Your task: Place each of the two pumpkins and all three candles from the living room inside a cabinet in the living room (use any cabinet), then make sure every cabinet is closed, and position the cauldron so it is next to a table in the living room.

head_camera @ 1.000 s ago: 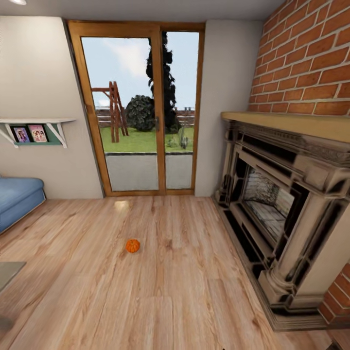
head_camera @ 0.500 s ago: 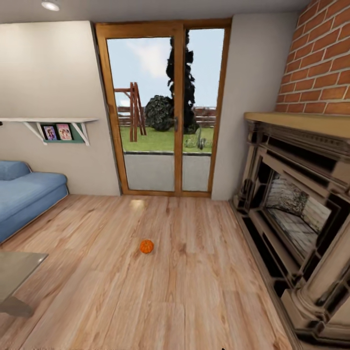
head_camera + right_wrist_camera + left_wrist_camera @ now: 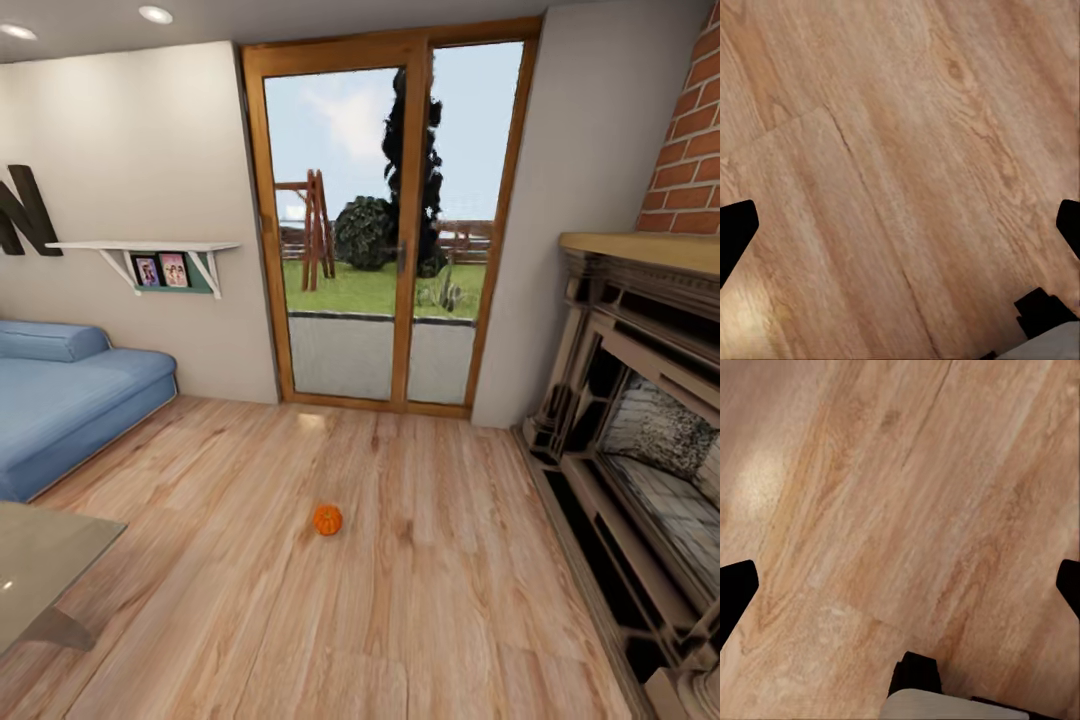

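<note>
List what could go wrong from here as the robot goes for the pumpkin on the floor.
1. The small round orange ribbed pumpkin sits loose on the smooth wooden plank floor; a glancing touch could likely roll it away.
2. The glossy grey table corner juts in at the robot's left; turning or driving forward might clip it.
3. The ornate dark fireplace surround lines the right side, so a wide swing could strike it.
</note>
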Tool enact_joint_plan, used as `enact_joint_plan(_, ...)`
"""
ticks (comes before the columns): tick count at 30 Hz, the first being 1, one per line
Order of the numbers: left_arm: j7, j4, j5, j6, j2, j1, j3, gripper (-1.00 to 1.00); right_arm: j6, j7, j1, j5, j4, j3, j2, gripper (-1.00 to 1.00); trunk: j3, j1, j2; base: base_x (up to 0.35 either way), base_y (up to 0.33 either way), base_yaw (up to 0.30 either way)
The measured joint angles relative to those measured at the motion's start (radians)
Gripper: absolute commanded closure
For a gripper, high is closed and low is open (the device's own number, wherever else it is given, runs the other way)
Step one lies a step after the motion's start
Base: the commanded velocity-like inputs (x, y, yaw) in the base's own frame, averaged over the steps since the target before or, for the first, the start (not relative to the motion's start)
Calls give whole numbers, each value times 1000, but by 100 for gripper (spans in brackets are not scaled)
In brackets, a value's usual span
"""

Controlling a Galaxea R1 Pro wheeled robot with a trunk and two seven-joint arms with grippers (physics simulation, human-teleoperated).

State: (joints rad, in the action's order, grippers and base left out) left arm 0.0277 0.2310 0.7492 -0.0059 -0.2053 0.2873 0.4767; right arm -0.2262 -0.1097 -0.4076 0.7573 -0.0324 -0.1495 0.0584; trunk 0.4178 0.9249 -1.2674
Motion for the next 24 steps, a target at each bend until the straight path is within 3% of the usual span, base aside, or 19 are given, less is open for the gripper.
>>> enact_joint_plan(2,16,56,-23,1,1,7,1,-100,2,-91,0,-10,-3,-69,1,-100,0,0,0,202,-79,8)
enact_joint_plan(4,75,113,-72,-4,7,13,0,-100,3,-165,-1,-26,-17,-153,2,-100,0,0,0,114,-54,4)
enact_joint_plan(7,134,157,-109,-22,11,15,-4,-100,1,-208,0,-33,-48,-203,4,-100,0,0,0,47,-22,2)
enact_joint_plan(11,162,168,-110,-102,21,15,-7,-100,-8,-218,0,-35,-63,-223,4,-100,0,0,0,12,-6,0)
enact_joint_plan(14,170,150,-114,-130,41,14,-2,-100,-24,-215,0,-36,-66,-226,5,-100,0,0,0,3,-1,0)
enact_joint_plan(18,167,15,-121,-145,82,12,0,-100,-52,-202,0,-36,-68,-228,4,-100,0,0,0,0,0,0)
enact_joint_plan(24,165,-88,-109,-141,90,2,-3,-100,-74,-148,0,-33,-67,-227,3,-100,0,0,0,0,0,15)
